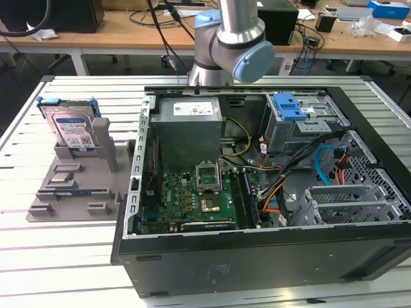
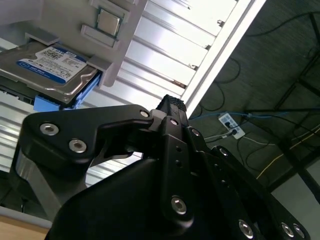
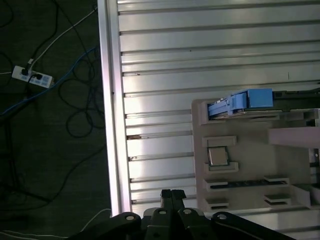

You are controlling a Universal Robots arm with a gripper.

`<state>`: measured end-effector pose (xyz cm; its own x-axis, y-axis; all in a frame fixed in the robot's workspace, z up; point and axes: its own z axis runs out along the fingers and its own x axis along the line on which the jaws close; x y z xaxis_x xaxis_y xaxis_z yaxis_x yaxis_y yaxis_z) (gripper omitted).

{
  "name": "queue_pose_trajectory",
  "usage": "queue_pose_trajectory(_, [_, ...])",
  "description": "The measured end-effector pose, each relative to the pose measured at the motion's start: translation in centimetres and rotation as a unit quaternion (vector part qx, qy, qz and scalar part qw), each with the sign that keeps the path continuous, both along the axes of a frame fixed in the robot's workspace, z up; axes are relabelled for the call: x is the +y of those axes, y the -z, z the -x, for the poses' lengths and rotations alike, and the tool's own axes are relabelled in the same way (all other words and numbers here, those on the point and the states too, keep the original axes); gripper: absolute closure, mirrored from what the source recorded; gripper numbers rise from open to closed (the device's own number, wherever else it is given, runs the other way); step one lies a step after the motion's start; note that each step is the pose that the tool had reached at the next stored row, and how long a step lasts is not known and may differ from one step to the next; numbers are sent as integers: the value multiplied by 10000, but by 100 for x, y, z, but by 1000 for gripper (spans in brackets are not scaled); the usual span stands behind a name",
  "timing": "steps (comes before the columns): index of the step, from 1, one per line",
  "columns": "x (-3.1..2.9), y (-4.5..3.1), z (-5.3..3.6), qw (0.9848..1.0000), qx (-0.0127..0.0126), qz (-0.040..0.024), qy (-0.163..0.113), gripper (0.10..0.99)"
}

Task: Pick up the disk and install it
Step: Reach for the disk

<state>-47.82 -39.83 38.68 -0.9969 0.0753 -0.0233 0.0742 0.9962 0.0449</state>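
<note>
Gripper (image 3: 172, 194) fingers pressed together and empty, hovering above the slatted table (image 3: 200, 60) near its edge. The disk (image 1: 74, 131) sits at the exterior view's upper left, propped upright in its grey stand (image 1: 70, 192), probably to leave its edges free for a clean grab.

The disk (image 1: 72, 131) is silver with a blue-and-white label and blue side rails (its stand (image 1: 106, 146) is plain grey), the table (image 1: 64, 247) ribbed silvery metal, the computer case (image 1: 257, 260) black, its motherboard (image 1: 172, 190) green.
</note>
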Motion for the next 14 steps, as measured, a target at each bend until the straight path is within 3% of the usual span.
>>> queue_pose_trajectory(6, [1,1,-9,10000,0,0,0,980])
queue_pose_trajectory(14, [0,2,-427,10000,26,0,0,980])
